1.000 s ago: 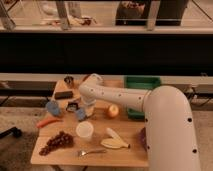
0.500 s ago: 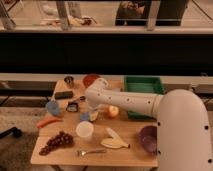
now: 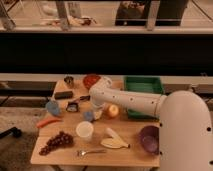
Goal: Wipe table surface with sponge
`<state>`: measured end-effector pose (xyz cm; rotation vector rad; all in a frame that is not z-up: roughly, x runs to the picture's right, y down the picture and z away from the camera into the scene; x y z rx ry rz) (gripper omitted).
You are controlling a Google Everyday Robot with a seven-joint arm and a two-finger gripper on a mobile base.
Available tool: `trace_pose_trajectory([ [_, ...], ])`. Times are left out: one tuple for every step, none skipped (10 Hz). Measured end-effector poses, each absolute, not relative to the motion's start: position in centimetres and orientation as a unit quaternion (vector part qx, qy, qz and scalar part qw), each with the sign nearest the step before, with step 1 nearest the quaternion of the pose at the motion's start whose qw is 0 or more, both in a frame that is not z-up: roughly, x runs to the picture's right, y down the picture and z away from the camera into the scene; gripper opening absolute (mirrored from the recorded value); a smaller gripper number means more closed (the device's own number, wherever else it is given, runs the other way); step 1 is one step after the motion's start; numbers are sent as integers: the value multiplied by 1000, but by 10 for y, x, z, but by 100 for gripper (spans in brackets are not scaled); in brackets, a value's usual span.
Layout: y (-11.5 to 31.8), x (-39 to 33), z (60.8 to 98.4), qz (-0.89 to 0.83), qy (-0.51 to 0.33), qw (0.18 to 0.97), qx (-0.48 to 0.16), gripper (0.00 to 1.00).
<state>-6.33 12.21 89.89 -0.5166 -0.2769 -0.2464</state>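
Gripper (image 3: 86,111) is down at mid-table, just beside the white cup (image 3: 84,130), fingers closed. The sponge (image 3: 88,115) sits right at the fingertips, so it reads as clamped on it, though the contact itself is hard to make out. Table (image 3: 70,150) shows no visible wipe marks, but wiping is well under way. Clutter limits the stroke: grapes (image 3: 56,141), carrot (image 3: 48,121), apple (image 3: 113,110), banana (image 3: 115,139).

Versus earlier frames: the arm has shifted only slightly, staying low near table centre; objects look unmoved.
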Motion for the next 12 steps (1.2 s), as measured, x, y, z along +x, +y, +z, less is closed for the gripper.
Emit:
trace_pose_trajectory([
  [116, -63, 904, -121, -132, 951, -252, 0],
  [109, -64, 909, -122, -127, 952, -251, 0],
  [105, -67, 912, -123, -126, 952, -251, 0],
  [103, -71, 914, -125, -126, 952, -250, 0],
  [103, -78, 915, -129, -128, 951, -249, 0],
  [104, -86, 915, -134, -131, 950, -248, 0],
  [109, -94, 912, -139, -138, 949, -249, 0],
  [114, -98, 907, -142, -142, 947, -249, 0],
  [113, -98, 907, -139, -143, 947, -250, 0],
  [115, -99, 906, -141, -144, 947, -250, 0],
  [116, -99, 903, -144, -146, 947, -247, 0],
  [123, -95, 894, -143, -147, 946, -249, 0],
])
